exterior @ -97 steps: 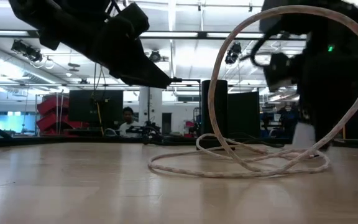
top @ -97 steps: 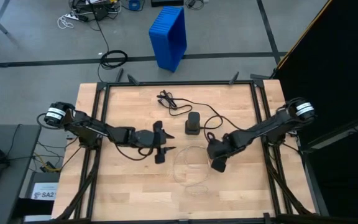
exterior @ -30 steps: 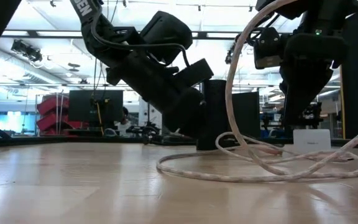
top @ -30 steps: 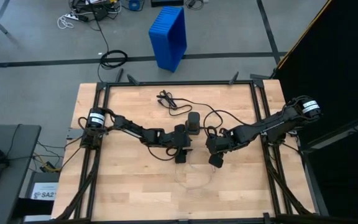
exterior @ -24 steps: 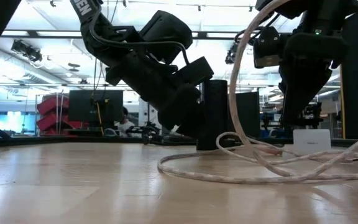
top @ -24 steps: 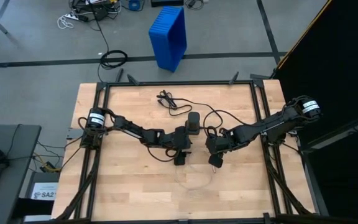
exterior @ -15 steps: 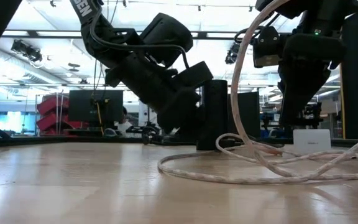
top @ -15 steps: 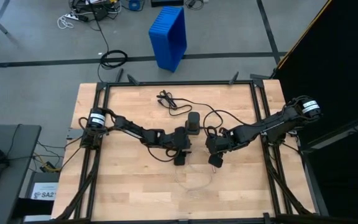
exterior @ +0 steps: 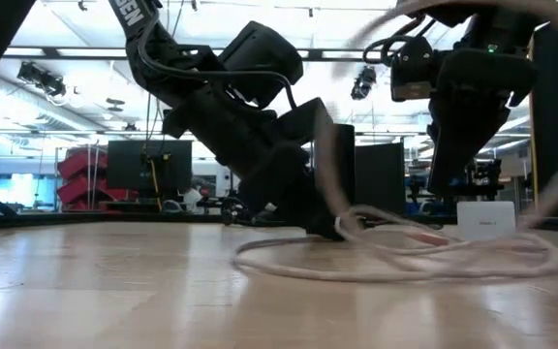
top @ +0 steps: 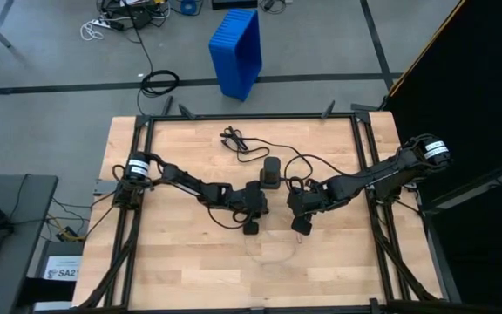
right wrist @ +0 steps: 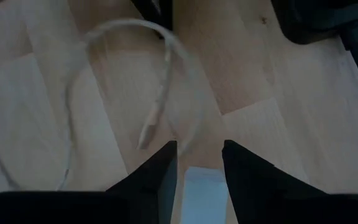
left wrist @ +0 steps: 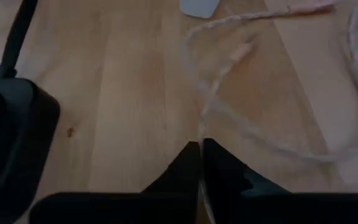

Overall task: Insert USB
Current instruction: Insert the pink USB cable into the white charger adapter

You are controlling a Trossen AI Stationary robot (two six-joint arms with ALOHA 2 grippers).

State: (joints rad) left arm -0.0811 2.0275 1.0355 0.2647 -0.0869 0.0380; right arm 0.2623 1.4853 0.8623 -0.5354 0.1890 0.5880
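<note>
cable [exterior: 395, 254] lies in pale loops at frame centre on my desk [top: 172, 262], just below the black charger block [top: 271, 172]. left hand [top: 251, 225] has its fingers [left wrist: 194, 163] pressed together beside the cord. right hand [top: 301, 227] hovers above a small white block [right wrist: 202, 194]

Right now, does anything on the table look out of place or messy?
Yes: the white cable sprawls in loose, tangled loops on the table between both grippers, beside the black adapter, rather than lying straight.
</note>
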